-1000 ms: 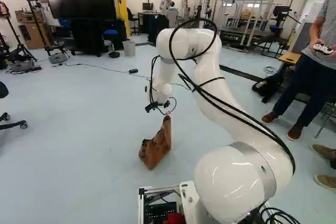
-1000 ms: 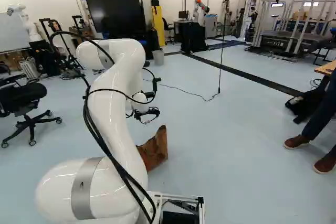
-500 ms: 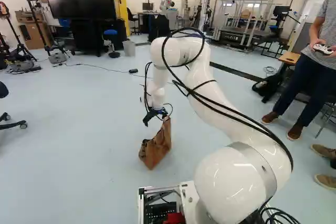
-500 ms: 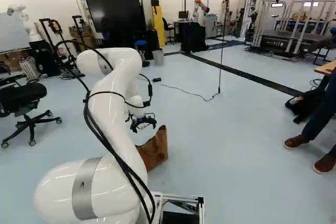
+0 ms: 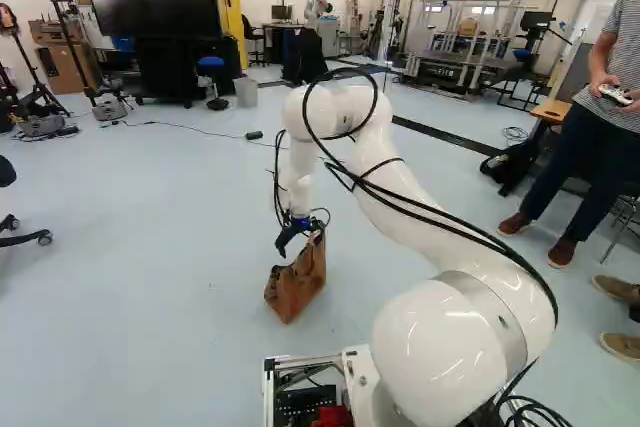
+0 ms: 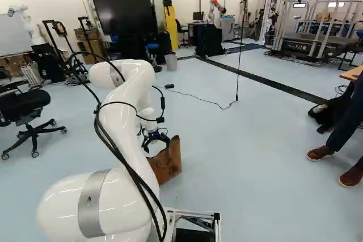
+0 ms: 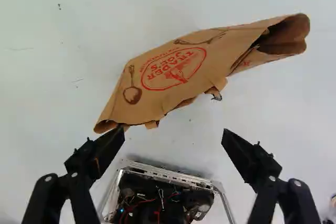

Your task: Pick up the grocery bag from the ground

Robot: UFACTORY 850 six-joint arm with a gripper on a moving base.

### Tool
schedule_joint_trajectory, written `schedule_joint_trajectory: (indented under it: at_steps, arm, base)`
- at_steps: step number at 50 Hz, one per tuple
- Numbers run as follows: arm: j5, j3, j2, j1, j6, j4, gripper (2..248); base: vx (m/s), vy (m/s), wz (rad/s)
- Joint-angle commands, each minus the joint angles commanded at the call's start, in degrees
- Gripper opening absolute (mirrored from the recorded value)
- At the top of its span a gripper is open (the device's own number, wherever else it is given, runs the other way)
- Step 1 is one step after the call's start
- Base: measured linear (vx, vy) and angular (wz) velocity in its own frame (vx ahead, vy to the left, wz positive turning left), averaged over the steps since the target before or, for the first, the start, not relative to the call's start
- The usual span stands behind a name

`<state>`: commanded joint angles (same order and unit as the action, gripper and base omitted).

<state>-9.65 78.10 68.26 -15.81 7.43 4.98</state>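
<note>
Wide apart at the pincer [image 7: 173, 136], with nothing gripped. Just ahead, on the pale floor [image 7: 58, 77], the brown paper grocery bag [image 7: 173, 72], creased and partly caved in, with a near corner close by one fingertip; cannot tell touching from mere overlap. At the far end of the bag, a curled, hollow fold [image 7: 289, 35]; back towards the robot, the metal frame [image 7: 168, 176] of the base. Probably light, judging by the slack sides, though with contents out of sight. Likely thin and crisp: a little stiff along the creases, soft across the panels, apt to crumple under pressure or tear at the ragged edge. Best to take hold of the upper edge near mid-length, several layers together, rather than of a loose flap. Set one finger each side, go down well past the edge, then close gently; with too shallow a bite, a risk of slipping.
</note>
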Motion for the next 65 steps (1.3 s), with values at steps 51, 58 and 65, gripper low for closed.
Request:
schedule_joint_trajectory:
  at_steps: [51, 58, 65]
  arm:
    - [-0.03, 9.19, 10.99, -0.01, 40.87, 0.00, 247]
    - [-0.03, 10.54, 12.51, -0.01, 46.52, 0.00, 247]
    - [-0.03, 11.92, 14.03, -0.01, 51.69, 0.00, 247]
  base:
    - [0.000, 0.000, 0.000]
    - [0.000, 0.000, 0.000]
    - [0.000, 0.000, 0.000]
